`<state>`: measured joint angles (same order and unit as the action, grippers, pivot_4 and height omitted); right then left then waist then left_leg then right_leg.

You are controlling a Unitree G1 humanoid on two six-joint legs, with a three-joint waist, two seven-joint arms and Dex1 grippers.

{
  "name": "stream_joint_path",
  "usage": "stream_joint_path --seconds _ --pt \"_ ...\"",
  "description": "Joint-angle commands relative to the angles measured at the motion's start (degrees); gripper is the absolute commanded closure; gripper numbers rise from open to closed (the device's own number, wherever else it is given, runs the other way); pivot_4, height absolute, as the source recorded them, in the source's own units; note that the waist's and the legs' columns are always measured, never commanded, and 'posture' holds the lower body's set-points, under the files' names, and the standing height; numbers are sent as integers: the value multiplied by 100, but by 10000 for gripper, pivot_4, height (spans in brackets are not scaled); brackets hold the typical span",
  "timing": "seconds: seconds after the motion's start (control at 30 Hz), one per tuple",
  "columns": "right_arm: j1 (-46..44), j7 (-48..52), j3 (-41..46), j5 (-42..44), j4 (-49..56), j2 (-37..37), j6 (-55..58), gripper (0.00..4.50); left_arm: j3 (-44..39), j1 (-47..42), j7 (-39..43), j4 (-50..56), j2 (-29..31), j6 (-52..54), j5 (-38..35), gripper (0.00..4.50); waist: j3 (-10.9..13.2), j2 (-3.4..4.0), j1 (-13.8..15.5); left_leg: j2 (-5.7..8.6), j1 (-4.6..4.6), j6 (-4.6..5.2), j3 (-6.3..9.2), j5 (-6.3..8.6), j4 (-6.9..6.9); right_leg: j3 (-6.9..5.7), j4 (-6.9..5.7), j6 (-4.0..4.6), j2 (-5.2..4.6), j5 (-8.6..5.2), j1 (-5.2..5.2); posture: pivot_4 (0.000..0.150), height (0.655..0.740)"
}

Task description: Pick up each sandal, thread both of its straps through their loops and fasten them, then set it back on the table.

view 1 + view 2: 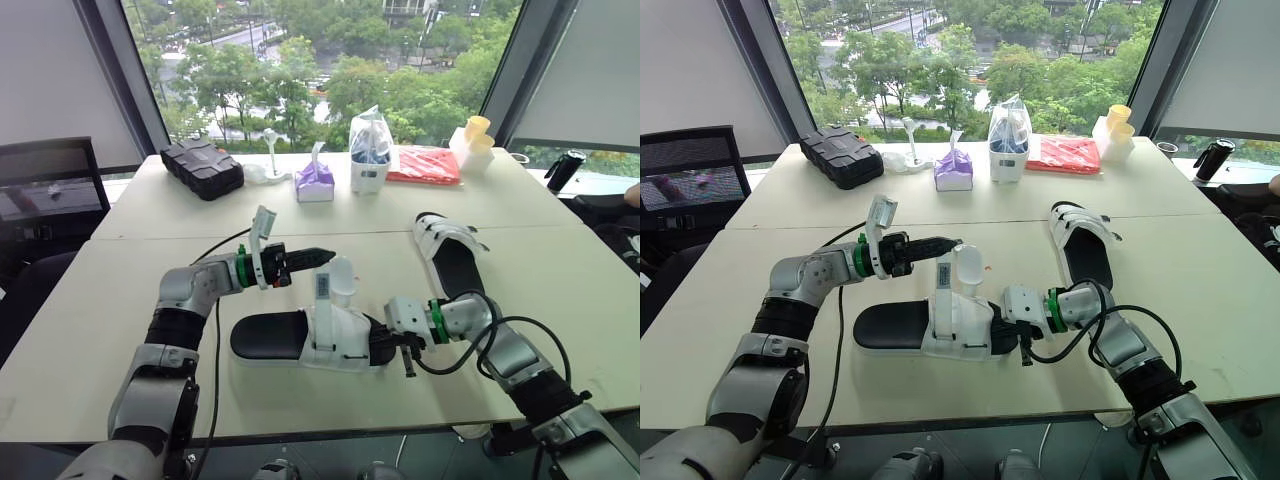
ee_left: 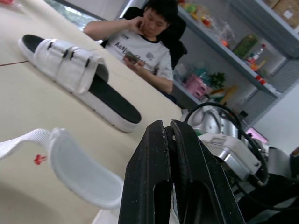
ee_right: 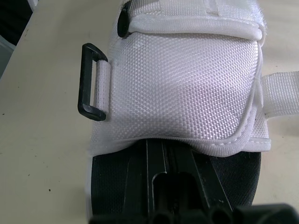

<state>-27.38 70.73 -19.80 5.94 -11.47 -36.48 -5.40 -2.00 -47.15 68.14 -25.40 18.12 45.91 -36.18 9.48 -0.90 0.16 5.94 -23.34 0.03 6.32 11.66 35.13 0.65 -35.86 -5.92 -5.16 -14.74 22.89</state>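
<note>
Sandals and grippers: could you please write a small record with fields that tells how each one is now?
near sandal: flat on the table, upright strap and curled strap both unfastened
black loop: empty
far sandal: flat, on the robot's right, apart from both grippers
left gripper: fingers shut, beside the curled strap
right gripper: at the near sandal's end, reaching under its white upper

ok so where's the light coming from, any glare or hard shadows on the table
Left eye view: daylight from the windows behind, no glare on the table, only a soft shadow hugging the near sandal. Right wrist view: its white upper is evenly lit, the black footbed beneath falls into shade.
</note>
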Motion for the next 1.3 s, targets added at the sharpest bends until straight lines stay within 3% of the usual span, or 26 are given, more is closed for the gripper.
stream_joint_path --seconds 0.03,0.53,0.93,1.07,1.1,1.13,1.3 --pt "174 -59 -193 -463 -383 -94 187 45000 -234 -100 40 265 -22 -60 -222 44609 0 0 2 0 0 0 0 0 0 0 0 0 0 0 0 1500 7400" --pt "196 -45 -191 -449 -337 -100 224 45000 -202 -151 -403 -658 -290 -1242 374 44609 0 -1 22 1 0 0 0 0 2 0 -1 0 0 0 0 1500 7400" --pt "230 -43 -182 -440 -275 -116 253 45000 -82 -145 -285 -1295 -473 -1806 836 44609 0 -1 25 1 0 0 0 0 3 -1 -1 -1 0 1 -1 1500 7400" --pt "230 -38 -172 -438 -268 -132 261 45000 352 41 -300 -1471 -433 -1762 1332 44609 0 -1 31 2 1 0 0 0 3 -2 -1 -2 0 1 -4 1500 7400" --pt "230 -40 -173 -439 -265 -131 264 45000 382 58 -295 -1497 -414 -1722 1377 37745 0 -1 29 2 2 0 0 0 3 -2 -1 -2 0 1 -4 1500 7400" --pt "229 -41 -172 -438 -265 -130 266 45000 410 84 -298 -1513 -401 -1763 1437 35006 0 -1 27 2 2 0 0 0 3 -2 -1 -2 0 1 -4 1500 7400" --pt "227 -46 -184 -446 -281 -119 258 45000 567 233 -223 -1505 -311 -2091 1764 8823 0 -1 28 2 2 0 1 0 2 -2 -1 -3 1 1 -3 1500 7400"
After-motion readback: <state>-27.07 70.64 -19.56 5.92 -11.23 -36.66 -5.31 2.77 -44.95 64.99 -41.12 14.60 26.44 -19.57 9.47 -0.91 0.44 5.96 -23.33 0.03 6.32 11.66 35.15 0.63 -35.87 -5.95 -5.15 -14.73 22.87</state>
